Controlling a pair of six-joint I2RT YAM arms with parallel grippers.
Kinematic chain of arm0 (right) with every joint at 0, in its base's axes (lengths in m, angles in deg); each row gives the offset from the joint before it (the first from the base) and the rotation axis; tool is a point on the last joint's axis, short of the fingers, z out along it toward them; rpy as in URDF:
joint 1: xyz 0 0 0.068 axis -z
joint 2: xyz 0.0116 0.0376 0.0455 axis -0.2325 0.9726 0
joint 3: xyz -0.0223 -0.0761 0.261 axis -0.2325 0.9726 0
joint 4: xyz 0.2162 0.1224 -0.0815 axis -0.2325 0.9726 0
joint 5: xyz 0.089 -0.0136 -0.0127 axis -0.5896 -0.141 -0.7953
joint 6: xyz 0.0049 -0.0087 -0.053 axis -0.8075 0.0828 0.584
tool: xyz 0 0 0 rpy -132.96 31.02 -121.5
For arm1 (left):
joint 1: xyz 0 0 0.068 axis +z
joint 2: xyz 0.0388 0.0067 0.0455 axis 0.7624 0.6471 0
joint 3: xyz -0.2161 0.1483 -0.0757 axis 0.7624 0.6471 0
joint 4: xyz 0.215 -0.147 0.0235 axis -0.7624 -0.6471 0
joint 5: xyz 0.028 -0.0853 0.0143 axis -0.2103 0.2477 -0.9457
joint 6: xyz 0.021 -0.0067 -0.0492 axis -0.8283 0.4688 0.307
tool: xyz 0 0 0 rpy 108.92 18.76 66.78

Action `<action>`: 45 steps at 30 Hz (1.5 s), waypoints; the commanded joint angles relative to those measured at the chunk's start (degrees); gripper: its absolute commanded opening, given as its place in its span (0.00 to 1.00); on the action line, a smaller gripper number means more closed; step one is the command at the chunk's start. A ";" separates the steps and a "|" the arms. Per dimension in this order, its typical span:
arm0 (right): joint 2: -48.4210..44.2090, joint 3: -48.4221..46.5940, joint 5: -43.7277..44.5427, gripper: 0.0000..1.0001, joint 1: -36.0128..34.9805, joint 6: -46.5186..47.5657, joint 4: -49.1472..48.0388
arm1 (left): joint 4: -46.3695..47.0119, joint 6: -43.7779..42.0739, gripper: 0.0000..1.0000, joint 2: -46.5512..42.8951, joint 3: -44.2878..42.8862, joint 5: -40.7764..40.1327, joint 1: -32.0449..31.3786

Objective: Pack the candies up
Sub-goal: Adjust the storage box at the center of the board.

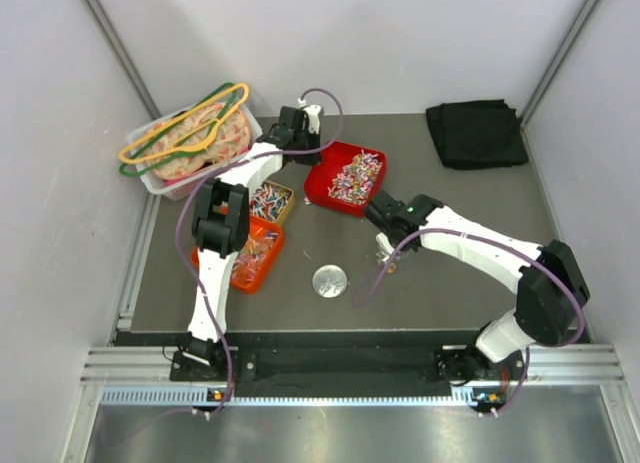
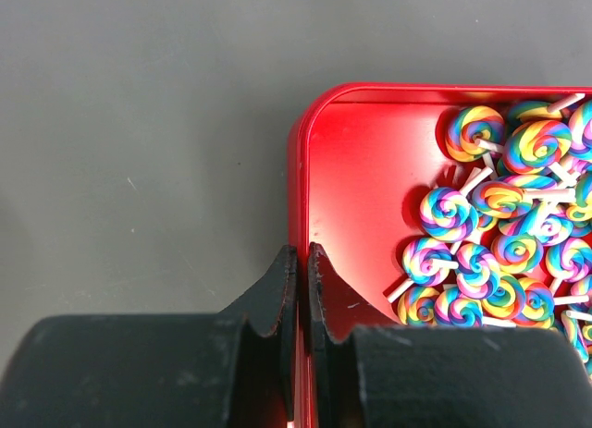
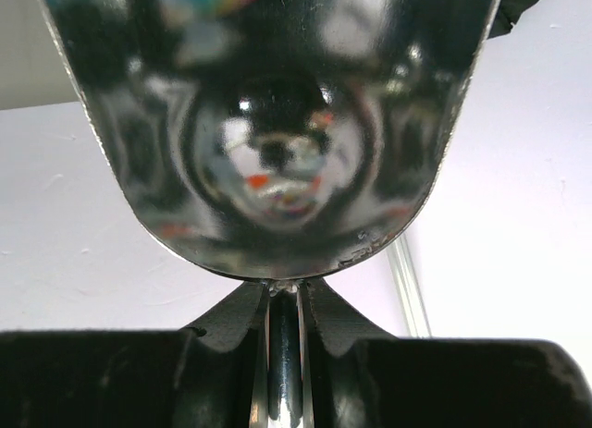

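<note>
The candies (image 2: 499, 243) are tiny rainbow-swirl lollipops on white sticks, piled in a red tray (image 2: 370, 169) at the back centre (image 1: 325, 188). My left gripper (image 2: 302, 252) is shut on that tray's left rim, one finger inside the wall and one outside; from above it sits at the tray's far left corner (image 1: 312, 153). My right gripper (image 3: 284, 285) is shut on the handle of a shiny metal scoop (image 3: 268, 123), whose bowl fills the right wrist view. From above this gripper (image 1: 383, 218) hovers just in front of the red tray's near right corner.
A yellow tray (image 1: 285, 207) and an orange tray (image 1: 240, 278), both with candies in them, lie under the left arm. A clear bin (image 1: 160, 183) of pink-orange items with coloured hangers stands at back left. A black cloth (image 1: 475, 133) lies at back right, a round silver disc (image 1: 329, 280) near centre.
</note>
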 commanded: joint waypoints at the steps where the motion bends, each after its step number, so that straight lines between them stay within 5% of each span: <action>1: 0.29 -0.70 3.70 0.00 -1.21 0.70 0.60 | 4.88 2.07 0.00 -5.78 -0.28 2.99 0.35; 19: -1.20 -12.54 1.43 0.00 -1.66 -0.79 5.43 | 6.10 2.60 0.00 -6.05 -0.02 4.22 0.61; 31: 0.73 -15.82 -6.92 0.00 10.38 4.22 -17.40 | 17.00 8.91 0.00 -10.53 4.64 7.55 1.40; 42: 6.53 -21.35 -6.76 0.00 13.90 2.81 -25.84 | 28.94 14.88 0.00 -12.64 9.46 18.00 2.54; 45: 8.02 -23.89 -6.31 0.00 13.90 2.20 -26.29 | 23.37 12.91 0.00 -11.85 6.78 9.95 1.32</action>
